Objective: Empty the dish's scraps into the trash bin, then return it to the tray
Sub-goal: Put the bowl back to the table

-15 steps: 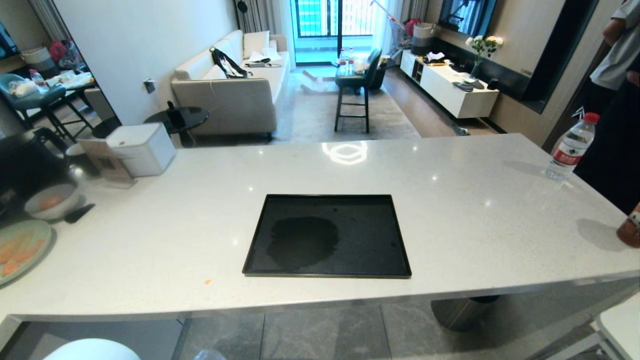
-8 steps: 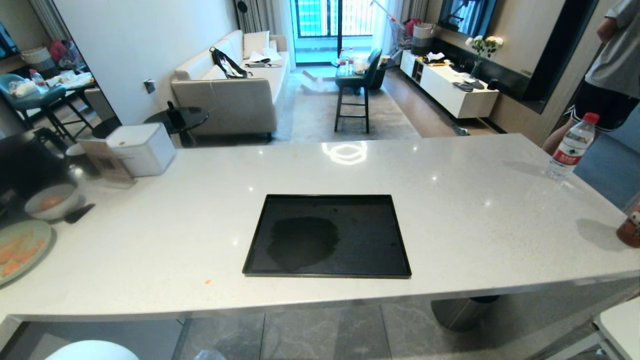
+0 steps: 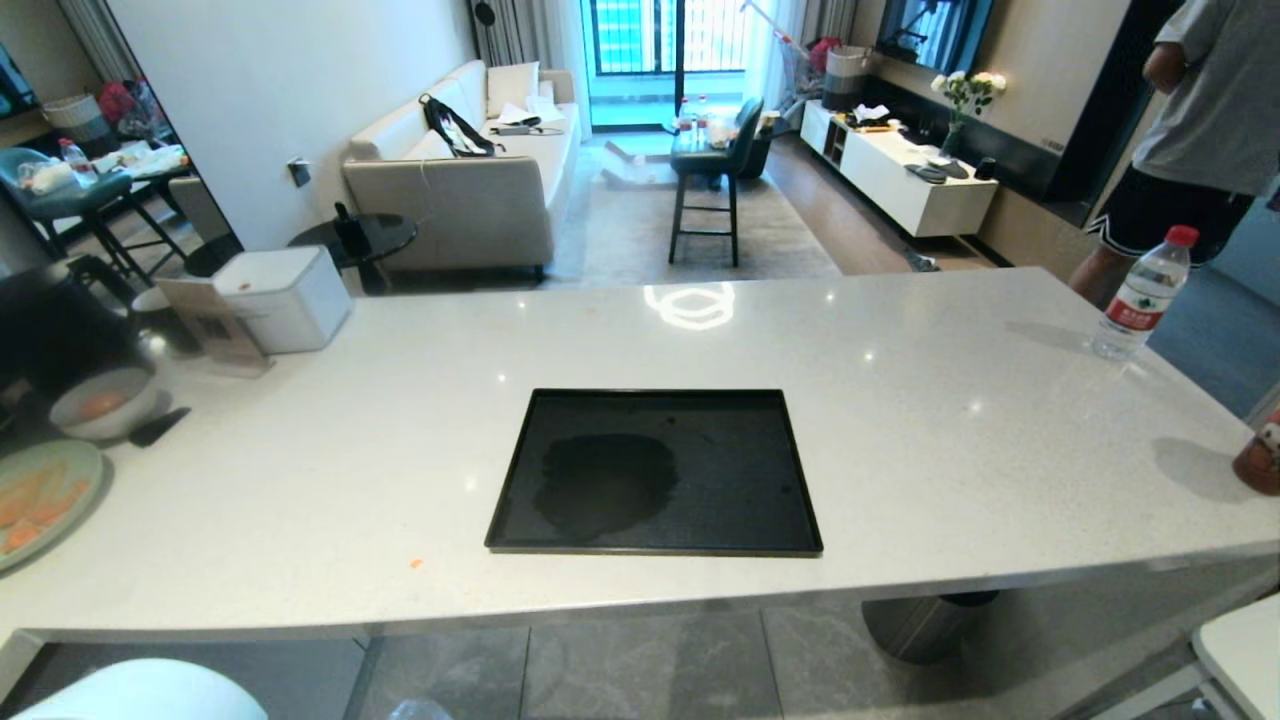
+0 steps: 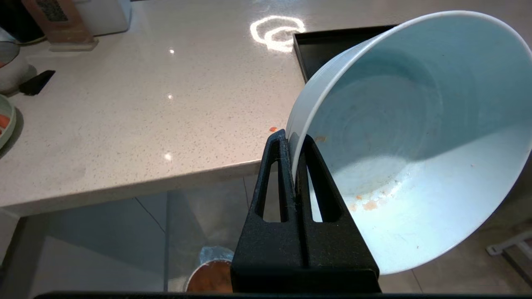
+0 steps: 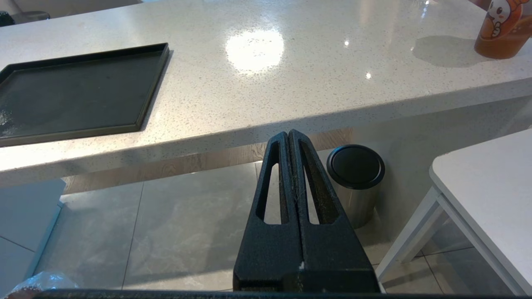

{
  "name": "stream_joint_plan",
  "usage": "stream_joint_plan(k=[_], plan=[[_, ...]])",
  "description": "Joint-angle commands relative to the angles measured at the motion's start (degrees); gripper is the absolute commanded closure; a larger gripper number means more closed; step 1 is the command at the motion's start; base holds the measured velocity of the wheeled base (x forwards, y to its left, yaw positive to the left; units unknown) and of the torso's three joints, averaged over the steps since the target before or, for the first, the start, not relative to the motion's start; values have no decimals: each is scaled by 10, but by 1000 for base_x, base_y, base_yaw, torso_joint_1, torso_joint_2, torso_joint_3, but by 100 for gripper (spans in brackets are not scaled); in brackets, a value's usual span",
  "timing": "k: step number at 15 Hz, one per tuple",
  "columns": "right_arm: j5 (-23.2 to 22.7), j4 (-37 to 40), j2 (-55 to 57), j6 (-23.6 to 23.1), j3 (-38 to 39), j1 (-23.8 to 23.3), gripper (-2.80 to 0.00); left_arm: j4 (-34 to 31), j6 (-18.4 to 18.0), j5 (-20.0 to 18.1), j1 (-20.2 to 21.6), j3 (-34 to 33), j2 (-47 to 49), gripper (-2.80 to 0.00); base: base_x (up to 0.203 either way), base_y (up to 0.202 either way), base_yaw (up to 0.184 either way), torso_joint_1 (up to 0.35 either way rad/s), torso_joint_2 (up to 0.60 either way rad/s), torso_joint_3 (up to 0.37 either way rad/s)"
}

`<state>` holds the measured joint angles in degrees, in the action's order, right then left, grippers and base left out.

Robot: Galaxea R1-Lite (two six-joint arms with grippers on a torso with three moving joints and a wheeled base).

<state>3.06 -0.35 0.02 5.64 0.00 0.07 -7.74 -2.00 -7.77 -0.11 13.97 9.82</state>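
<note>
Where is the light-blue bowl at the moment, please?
The bowl is off the tray, pinched at its rim by the left gripper, tilted below the counter's near edge, left side.

- One black tray (image 3: 770, 470) on the counter.
- Two bowls: a pale-blue dish (image 4: 415, 137) and a greyish one (image 3: 100, 402).
- One green plate (image 3: 40, 500).
- One water bottle (image 3: 1140, 292).
- Two bins, I think: steel cylinder (image 5: 355, 182), coppery one (image 4: 210, 277).

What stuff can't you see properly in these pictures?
- Trash bin: in the left wrist view, mostly hidden behind the left gripper and cut by the frame edge.
- Dish: the head view's bottom edge cuts it off.
- Steel bin: in the head view, mostly hidden under the counter.
</note>
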Motion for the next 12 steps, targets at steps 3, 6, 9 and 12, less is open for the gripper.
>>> stream_joint_plan(k=[3, 6, 9, 12], plan=[[0, 0, 0, 1, 0, 0, 0, 0, -32, -28, -1, 68, 167, 0, 0, 0, 0, 0, 0, 0], [0, 0, 0, 1, 0, 0, 0, 2, -52, -36, -5, 122, 264, 0, 0, 0, 0, 0, 0, 0], [0, -1, 0, 1, 0, 0, 0, 3, -80, -34, -40, 171, 371, 0, 0, 0, 0, 0, 0, 0], [0, -1, 0, 0, 0, 0, 0, 7, -96, -23, -84, 221, 477, 0, 0, 0, 0, 0, 0, 0]])
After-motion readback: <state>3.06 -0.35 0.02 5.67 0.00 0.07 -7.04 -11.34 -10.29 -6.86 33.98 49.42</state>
